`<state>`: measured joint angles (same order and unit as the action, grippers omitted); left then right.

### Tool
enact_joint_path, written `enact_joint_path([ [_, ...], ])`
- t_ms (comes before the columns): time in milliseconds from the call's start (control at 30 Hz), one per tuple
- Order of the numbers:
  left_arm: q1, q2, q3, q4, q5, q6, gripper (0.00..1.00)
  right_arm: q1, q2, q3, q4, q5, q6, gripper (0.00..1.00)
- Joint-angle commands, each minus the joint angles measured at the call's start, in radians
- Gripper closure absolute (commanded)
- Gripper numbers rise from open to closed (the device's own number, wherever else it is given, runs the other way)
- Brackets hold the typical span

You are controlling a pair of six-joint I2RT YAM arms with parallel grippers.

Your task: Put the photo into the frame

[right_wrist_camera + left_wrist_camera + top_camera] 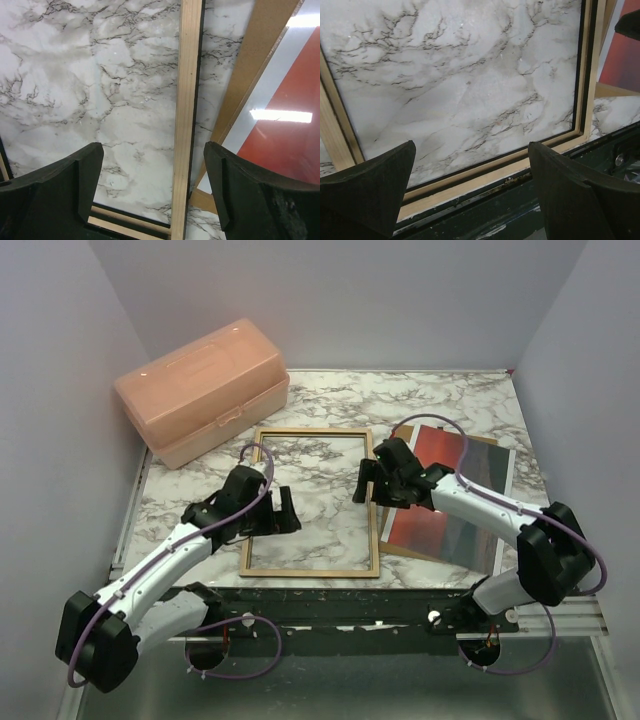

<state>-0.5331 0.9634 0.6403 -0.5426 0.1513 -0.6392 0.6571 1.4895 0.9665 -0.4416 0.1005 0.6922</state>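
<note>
Starting at the near edge: both arms rise from their bases and lean out over the marble table (330,400). The left arm runs diagonally away and to the right, its wrist above the left rail of the frame (310,571). The left gripper (283,510) points into the frame's opening, with its jaws wide apart and nothing between them. In its wrist view the two dark fingers (375,185) hang over the near rail, and bare marble shows through the frame (470,180).

On the other side, the right arm is folded with its elbow out by the near right corner, and its forearm stretches left across the photo (445,535). The right gripper (368,480) sits at the frame's right rail with its jaws spread and empty. In its wrist view, that tan rail (187,100) runs straight up between the fingers (240,190). Whether they touch the wood, I can't tell.

The frame lies flat mid-table, tan side up. The photo is just to its right, outside the frame — red-orange face up, white border showing, resting on a brown backing board (257,60).

Farther back, at the far left, a pink plastic box (205,390) sits with its lid shut.
</note>
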Motion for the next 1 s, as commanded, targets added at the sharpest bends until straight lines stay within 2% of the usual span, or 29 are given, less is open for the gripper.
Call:
enact_joint_path([
  [0, -0.042, 0.072, 0.067, 0.066, 0.065, -0.004, 0.01, -0.044, -0.054, -0.065, 0.01, -0.079, 0.019, 0.08],
  [200, -0.133, 0.238, 0.17, 0.134, 0.106, -0.038, 0.01, -0.228, -0.149, -0.207, 0.044, -0.248, 0.005, 0.08],
  [400, -0.242, 0.467, 0.348, 0.136, 0.126, -0.041, 0.01, -0.404, -0.255, -0.292, 0.038, -0.309, -0.011, 0.08],
  [567, -0.314, 0.629, 0.513, 0.116, 0.129, -0.038, 0.01, -0.538, -0.316, -0.306, -0.029, -0.272, 0.004, 0.06],
  [667, -0.339, 0.694, 0.59, 0.126, 0.137, -0.05, 0.01, -0.625, -0.35, -0.305, -0.088, -0.211, 0.01, 0.0],
  [833, -0.364, 0.789, 0.701, 0.143, 0.151, -0.062, 0.01, -0.773, -0.399, -0.314, -0.102, -0.205, 0.038, 0.0],
  [967, -0.364, 0.879, 0.8, 0.118, 0.138, -0.057, 0.01, -0.865, -0.404, -0.319, -0.111, -0.137, 0.052, 0.0],
])
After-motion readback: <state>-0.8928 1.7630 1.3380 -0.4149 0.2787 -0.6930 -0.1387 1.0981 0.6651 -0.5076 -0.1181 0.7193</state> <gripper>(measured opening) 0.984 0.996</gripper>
